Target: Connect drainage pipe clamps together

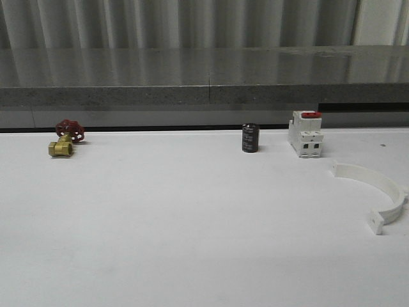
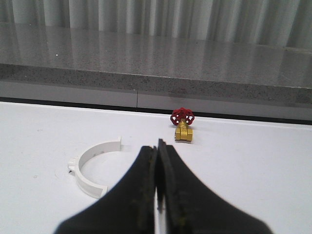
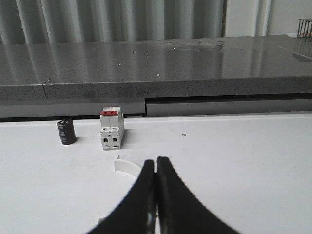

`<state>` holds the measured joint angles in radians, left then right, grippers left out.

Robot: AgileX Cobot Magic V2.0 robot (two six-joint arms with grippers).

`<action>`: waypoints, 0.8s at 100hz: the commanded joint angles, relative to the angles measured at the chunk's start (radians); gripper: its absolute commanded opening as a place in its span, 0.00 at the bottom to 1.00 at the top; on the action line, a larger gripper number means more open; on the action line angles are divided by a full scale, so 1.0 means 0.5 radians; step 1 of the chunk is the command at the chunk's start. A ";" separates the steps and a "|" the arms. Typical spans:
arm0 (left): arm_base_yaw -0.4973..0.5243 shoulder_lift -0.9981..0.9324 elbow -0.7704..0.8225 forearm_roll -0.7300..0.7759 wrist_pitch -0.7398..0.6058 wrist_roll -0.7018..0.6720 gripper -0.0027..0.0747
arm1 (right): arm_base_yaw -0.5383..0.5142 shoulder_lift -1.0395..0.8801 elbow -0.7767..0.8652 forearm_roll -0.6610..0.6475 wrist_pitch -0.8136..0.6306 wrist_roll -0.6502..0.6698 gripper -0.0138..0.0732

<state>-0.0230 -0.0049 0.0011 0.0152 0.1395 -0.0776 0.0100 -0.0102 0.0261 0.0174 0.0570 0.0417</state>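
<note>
The closed, empty black left gripper (image 2: 157, 161) and right gripper (image 3: 156, 170) face white plastic half-ring clamps (image 1: 377, 195), probably light, stiff, best gripped mid-band.

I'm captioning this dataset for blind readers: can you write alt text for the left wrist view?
The left gripper, black fingers closed together, sits low over a white table, with a white half-ring pipe clamp lying on the table beside it. Farther back stands a small brass valve with a red handwheel, before a grey stone ledge and corrugated wall.
</note>
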 commanded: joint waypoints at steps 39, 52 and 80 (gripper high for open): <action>-0.015 -0.010 -0.006 -0.030 -0.155 -0.015 0.01 | -0.002 -0.025 -0.032 -0.003 -0.150 -0.017 0.09; -0.015 0.114 -0.170 -0.030 -0.136 -0.015 0.01 | -0.002 -0.025 -0.032 -0.003 -0.150 -0.017 0.09; -0.015 0.776 -0.900 -0.014 0.397 -0.015 0.01 | -0.002 -0.025 -0.032 -0.003 -0.150 -0.017 0.09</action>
<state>-0.0230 0.2842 -0.3171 0.0091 0.3125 -0.0776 0.0100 -0.0102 0.0261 0.0174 0.0570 0.0417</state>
